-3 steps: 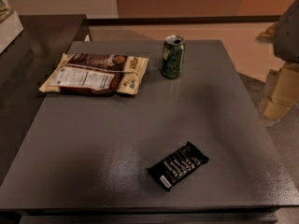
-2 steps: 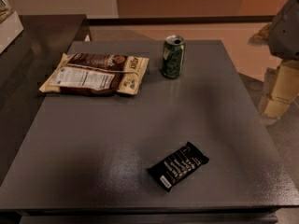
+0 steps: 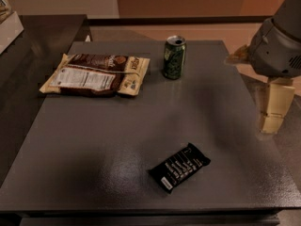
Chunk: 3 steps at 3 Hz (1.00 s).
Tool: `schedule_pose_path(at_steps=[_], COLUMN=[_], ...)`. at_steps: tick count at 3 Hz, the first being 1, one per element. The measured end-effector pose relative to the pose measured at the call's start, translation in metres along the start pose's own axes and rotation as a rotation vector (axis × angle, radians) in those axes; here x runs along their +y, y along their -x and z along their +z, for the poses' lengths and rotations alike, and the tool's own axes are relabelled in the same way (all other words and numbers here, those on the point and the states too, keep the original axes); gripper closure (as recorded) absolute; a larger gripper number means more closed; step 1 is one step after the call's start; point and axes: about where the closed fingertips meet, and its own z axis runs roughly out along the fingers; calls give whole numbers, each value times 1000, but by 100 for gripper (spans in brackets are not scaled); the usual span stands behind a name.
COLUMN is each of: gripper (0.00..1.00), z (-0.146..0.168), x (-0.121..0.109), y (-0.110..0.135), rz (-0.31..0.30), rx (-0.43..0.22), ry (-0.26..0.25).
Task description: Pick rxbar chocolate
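The rxbar chocolate (image 3: 179, 167) is a small flat black wrapper with white text lines and a white label at its near end. It lies flat and diagonal on the grey table (image 3: 94, 140), near the front edge, right of centre. My gripper (image 3: 272, 119) hangs from the grey arm (image 3: 277, 44) at the right edge of the view, beyond the table's right edge. It is well apart from the bar, up and to the right of it, and holds nothing that I can see.
A brown-and-cream snack bag (image 3: 96, 74) lies at the table's back left. A green can (image 3: 174, 57) stands upright at the back centre. A dark counter (image 3: 28, 46) adjoins the table on the left.
The arm has come further into view from the right edge, moving left and down. The bar, bag and can have not moved.
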Motion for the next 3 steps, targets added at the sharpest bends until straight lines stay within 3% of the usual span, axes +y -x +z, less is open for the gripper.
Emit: schedule_pose_path(at_steps=[2,3], gripper=[0,0], z=[55,82], x=[41,63], y=[13,19], rz=[-184,-213], rx=[-97,-163], ry=[120,171])
